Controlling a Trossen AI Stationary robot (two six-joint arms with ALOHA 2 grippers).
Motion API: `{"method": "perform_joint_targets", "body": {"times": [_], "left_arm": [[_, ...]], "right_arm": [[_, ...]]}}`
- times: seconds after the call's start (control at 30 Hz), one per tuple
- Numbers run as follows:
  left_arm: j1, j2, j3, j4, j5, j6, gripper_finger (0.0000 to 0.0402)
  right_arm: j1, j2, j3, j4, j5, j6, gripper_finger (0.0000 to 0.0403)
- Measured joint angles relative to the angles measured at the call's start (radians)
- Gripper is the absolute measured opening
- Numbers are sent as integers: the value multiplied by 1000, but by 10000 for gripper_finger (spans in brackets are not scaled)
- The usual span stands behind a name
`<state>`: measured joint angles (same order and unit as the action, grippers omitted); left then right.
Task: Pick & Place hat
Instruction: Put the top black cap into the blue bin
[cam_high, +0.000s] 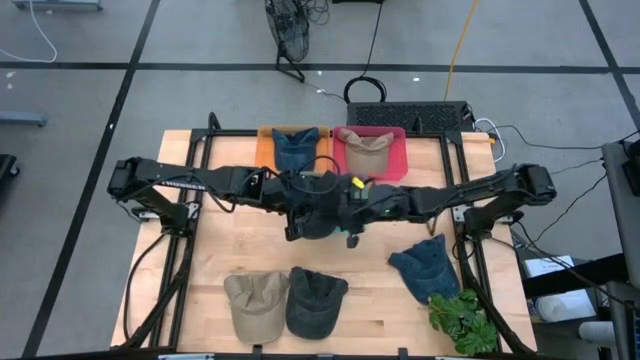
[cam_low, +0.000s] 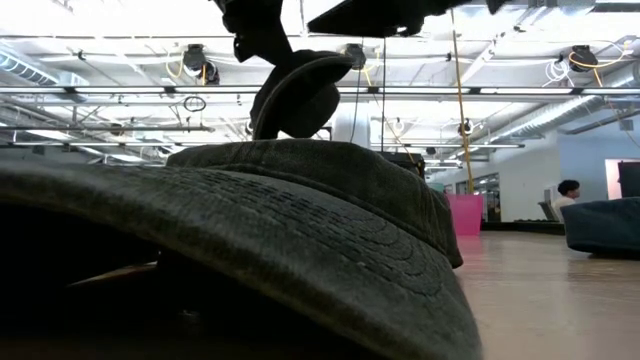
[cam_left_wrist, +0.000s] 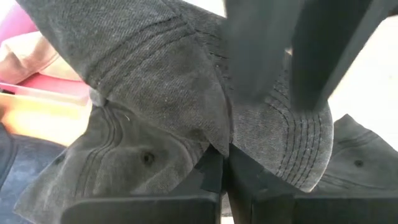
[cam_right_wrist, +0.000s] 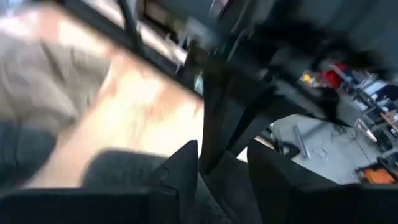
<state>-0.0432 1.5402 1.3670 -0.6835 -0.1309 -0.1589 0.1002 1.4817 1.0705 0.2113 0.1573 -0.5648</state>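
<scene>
Both arms meet mid-table w/ the dark grey denim cap (cam_high: 318, 215) held aloft between them, left gripper (cam_left_wrist: 225, 163) clamped on its fabric, right gripper (cam_right_wrist: 222, 163) seemingly pinching it too, so opposing pulls could drop it.

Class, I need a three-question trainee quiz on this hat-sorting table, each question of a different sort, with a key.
1. True or false: the orange tray holds a blue hat.
2. Multiple choice: the dark grey hat lifted above the table's middle is held by A) the left gripper alone, B) both it and the right gripper, C) neither.
3. Fill in: the plant sits at the table's front ____ corner.

Key: 1 true; 2 A; 3 right.
</scene>
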Motion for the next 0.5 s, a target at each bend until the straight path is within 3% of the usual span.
{"method": "perform_joint_targets", "body": {"times": [0.23,0.5], "left_arm": [[-17,0,0,-2,3,28,13],[-69,0,0,-2,-18,119,17]], "right_arm": [[4,104,178,-216,34,-49,119],[-14,105,184,-251,64,-8,116]]}}
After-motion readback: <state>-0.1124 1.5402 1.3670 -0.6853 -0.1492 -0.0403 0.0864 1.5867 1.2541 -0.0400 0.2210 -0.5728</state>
